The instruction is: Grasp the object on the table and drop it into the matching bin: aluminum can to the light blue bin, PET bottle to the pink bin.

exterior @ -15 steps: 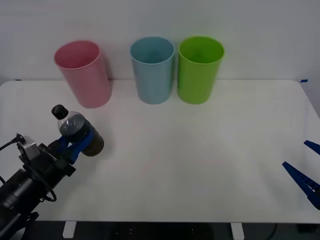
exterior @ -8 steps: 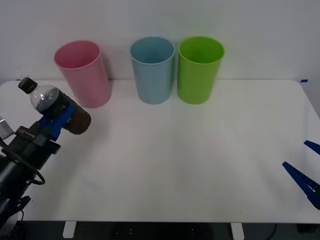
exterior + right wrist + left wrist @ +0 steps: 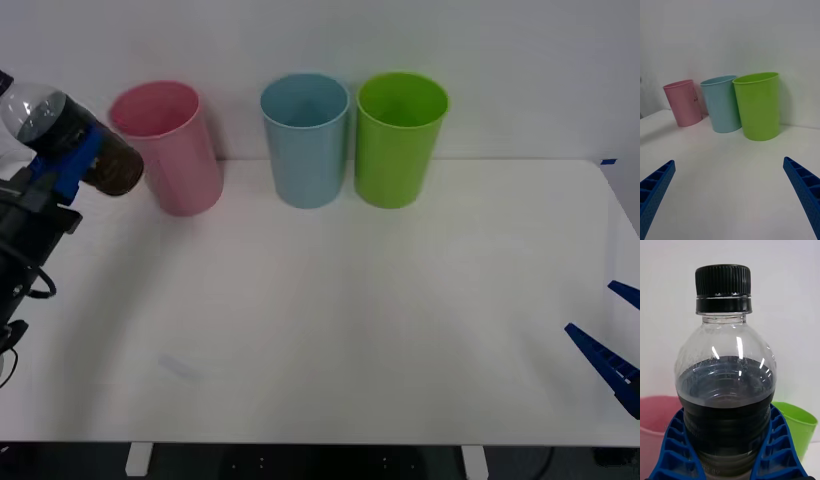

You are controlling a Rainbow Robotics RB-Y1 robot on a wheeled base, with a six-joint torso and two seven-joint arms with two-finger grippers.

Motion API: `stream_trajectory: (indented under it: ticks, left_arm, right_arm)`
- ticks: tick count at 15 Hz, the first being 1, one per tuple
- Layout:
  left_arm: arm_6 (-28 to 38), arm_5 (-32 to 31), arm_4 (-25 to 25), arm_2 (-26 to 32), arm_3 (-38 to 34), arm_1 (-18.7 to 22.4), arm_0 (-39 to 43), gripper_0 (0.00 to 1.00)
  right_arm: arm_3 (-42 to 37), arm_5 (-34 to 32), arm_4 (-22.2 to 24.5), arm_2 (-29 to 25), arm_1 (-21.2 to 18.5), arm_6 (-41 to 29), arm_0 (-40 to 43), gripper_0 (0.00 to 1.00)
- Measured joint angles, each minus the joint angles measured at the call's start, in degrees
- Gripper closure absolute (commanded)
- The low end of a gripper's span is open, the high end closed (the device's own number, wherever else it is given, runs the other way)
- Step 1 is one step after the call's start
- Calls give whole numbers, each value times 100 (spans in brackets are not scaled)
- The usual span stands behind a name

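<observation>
Front view, upper left of the frame: the PET bottle is held clear of the table, pinched between the blue fingers of the left gripper, just left of the pink bin. Right of the pink bin along the back stand the light blue bin and the green bin, nearly touching. At the lower right edge, the right gripper hangs with fingers spread.

The pink bin, light blue bin and green bin stand in a row along the far edge of the bench. The light blue and green bins nearly touch; between pink and light blue is a wider gap. The bench nearer than the pink bin lies open.
</observation>
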Motion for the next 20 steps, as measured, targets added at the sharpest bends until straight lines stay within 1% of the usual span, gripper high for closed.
stream_trajectory:
  ticks: [3, 7, 11, 16, 18, 20]
  left_arm:
    - [57, 18, -384, 96, 553, 103, -720, 100]
    - [29, 75, -979, 220, 1505, 112, -1772, 100]
    - [-95, 291, -1801, 341, 2586, 123, -2796, 100]
    - [-304, 538, -2479, 389, 3579, 129, -3652, 100]
    - [-401, 783, -2687, 389, 3926, 129, -3932, 100]
    - [-486, 1044, -2784, 354, 4098, 129, -4100, 100]
  right_arm:
    - [0, 0, 0, 0, 0, 0, 0, 0]
    - [0, 0, 0, 0, 0, 0, 0, 0]
    - [0, 0, 0, 0, 0, 0, 0, 0]
    - [0, 0, 0, 0, 0, 0, 0, 0]
    - [0, 0, 0, 0, 0, 0, 0, 0]
    - [0, 0, 0, 0, 0, 0, 0, 0]
